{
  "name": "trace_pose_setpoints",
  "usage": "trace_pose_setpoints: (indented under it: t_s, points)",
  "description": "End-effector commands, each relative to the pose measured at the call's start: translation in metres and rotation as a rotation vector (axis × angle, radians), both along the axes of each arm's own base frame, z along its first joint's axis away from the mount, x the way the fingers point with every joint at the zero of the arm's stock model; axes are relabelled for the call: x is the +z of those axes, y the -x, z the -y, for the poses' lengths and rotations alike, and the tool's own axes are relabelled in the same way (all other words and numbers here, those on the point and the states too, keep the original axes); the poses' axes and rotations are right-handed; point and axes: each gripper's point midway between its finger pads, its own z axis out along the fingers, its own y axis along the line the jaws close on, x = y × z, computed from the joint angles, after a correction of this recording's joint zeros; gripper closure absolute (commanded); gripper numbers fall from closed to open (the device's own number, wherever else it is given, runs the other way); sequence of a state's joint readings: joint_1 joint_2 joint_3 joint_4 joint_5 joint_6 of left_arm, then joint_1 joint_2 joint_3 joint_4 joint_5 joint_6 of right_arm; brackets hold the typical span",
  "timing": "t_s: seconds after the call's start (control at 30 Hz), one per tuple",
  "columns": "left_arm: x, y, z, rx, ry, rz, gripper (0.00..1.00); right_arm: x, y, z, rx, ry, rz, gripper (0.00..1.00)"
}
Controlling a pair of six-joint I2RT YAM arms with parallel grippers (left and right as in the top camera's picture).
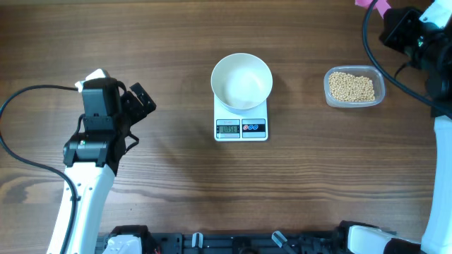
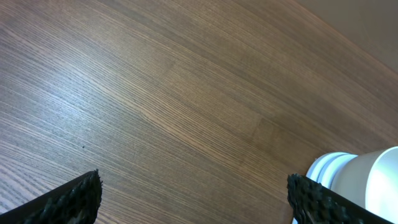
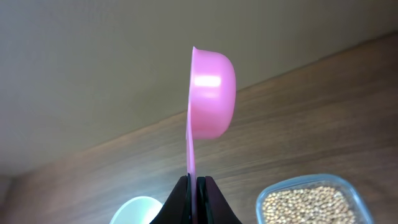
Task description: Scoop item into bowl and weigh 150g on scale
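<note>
Pink scoop (image 3: 208,93) pinched in right claw (image 3: 193,186); left claw (image 2: 193,199) spread wide, empty, over bare wood.

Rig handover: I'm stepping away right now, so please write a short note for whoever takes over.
Left gripper: open, empty, over bare table.
Right gripper: shut on the pink scoop by its handle, raised beyond the clear tub.
Beans are all in the tub; white bowl sits on the scale and looks empty.
Done: scoop picked up.
Left: scoop beans into the bowl until the target weight shows.
</note>
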State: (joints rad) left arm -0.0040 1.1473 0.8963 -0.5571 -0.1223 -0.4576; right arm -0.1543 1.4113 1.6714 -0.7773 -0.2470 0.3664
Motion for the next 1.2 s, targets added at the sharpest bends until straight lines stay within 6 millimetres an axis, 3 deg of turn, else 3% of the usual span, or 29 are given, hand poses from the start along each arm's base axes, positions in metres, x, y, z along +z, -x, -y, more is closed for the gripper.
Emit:
trace_pose_setpoints:
  t_s: [0.0,0.33,0.63,0.73,1.0,1.17]
  points:
    - [-0.002,-0.001,-0.002,0.002,-0.007,-0.006,0.00,0.007,-0.002,0.004,-0.065,-0.082,0.007,0.96]
    - [-0.002,-0.001,-0.002,0.002,-0.007,-0.006,0.00,0.009,-0.004,0.004,-0.097,-0.142,0.011,0.96]
    - [-0.002,-0.001,-0.002,0.001,-0.007,-0.006,0.00,0.049,-0.020,0.007,-0.081,-0.104,0.194,0.96]
    - [-0.002,-0.001,-0.002,0.001,-0.007,-0.006,0.00,0.044,-0.019,0.017,-0.128,-0.068,0.175,0.96]
    - [-0.002,-0.001,-0.002,0.001,-0.007,-0.006,0.00,0.013,-0.007,0.015,-0.014,0.148,0.058,0.96]
    - [-0.002,-0.001,-0.002,0.002,-0.007,-0.006,0.00,0.009,-0.005,0.015,0.021,0.209,0.044,0.96]
